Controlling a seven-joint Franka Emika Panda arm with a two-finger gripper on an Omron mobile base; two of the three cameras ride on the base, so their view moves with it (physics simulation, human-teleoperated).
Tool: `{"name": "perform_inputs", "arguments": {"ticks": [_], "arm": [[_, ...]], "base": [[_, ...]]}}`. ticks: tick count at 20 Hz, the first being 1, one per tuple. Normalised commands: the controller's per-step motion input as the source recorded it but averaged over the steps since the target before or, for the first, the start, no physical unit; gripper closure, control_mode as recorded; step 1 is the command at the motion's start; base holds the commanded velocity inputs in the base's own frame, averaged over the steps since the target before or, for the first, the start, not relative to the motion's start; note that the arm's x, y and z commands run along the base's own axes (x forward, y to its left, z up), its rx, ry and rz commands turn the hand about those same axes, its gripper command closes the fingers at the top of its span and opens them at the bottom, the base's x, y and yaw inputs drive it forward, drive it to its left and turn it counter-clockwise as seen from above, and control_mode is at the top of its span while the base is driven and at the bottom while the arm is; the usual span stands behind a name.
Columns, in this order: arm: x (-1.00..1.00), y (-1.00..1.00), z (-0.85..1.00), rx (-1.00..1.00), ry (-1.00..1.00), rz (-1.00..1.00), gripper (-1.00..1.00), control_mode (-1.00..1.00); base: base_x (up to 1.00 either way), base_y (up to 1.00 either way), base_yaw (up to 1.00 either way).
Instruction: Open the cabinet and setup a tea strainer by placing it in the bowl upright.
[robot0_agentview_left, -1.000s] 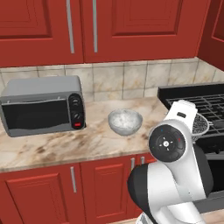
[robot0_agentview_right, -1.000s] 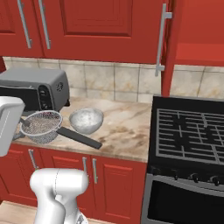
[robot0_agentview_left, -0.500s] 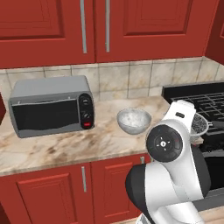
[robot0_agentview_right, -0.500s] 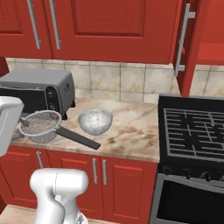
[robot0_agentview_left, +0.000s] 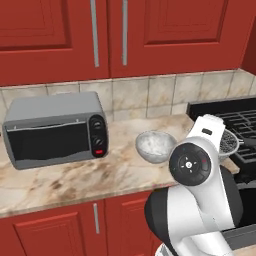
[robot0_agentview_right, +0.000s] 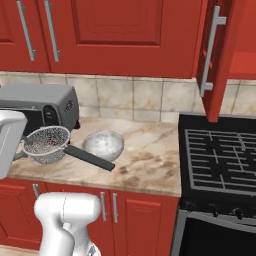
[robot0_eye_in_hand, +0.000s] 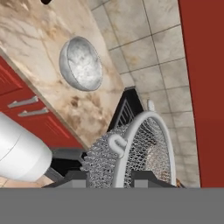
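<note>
- On your left in the right base view, the tea strainer (robot0_agentview_right: 46, 144) is a small round basket of silver wire mesh with a bright metal rim, and it looks about as big as the bowl (robot0_agentview_right: 103, 145).
- It hangs in the air at the front of the marble counter (robot0_agentview_right: 145, 162), just left of the bowl and in front of the grey toaster oven (robot0_agentview_right: 42, 104).
- Its thin dark handle (robot0_agentview_right: 89, 158) runs straight from the basket down and to the right, crossing in front of the bowl's lower left edge; that line is the strainer's long axis.
- The basket's open mouth faces up, only slightly tilted.
- In the hand view, the gripper (robot0_eye_in_hand: 107, 179) sits at the bottom, with the mesh basket (robot0_eye_in_hand: 131, 151) rising right between the two dark finger tips (robot0_eye_in_hand: 145, 177); the jaws are clamped on the strainer's rim, one tip on each side.
- In that same view a small metal hook stands on the rim's near side, and the rim arcs up and away from the jaws.
- The bowl (robot0_eye_in_hand: 80, 63) there shows a pale speckled inside and rests on the counter, well apart from the strainer.
- On your right, one door of the cabinet (robot0_agentview_right: 216, 55) stands swung open above the stove (robot0_agentview_right: 220, 160), its long silver bar handle vertical and a red shelf visible behind it.
</note>
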Motion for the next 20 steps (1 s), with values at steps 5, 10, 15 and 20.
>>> {"name": "perform_inputs", "arguments": {"ticks": [5,10,15,20], "arm": [[0.0,0.0,0.0,0.0,0.0,0.0,1.0,1.0],[0.0,0.0,0.0,0.0,0.0,0.0,1.0,1.0],[0.0,0.0,0.0,0.0,0.0,0.0,1.0,1.0],[0.0,0.0,0.0,0.0,0.0,0.0,1.0,1.0]], "base": [[0.71,0.08,-0.02],[0.47,0.07,-0.04],[0.25,0.12,-0.05],[0.01,0.09,-0.05]]}}
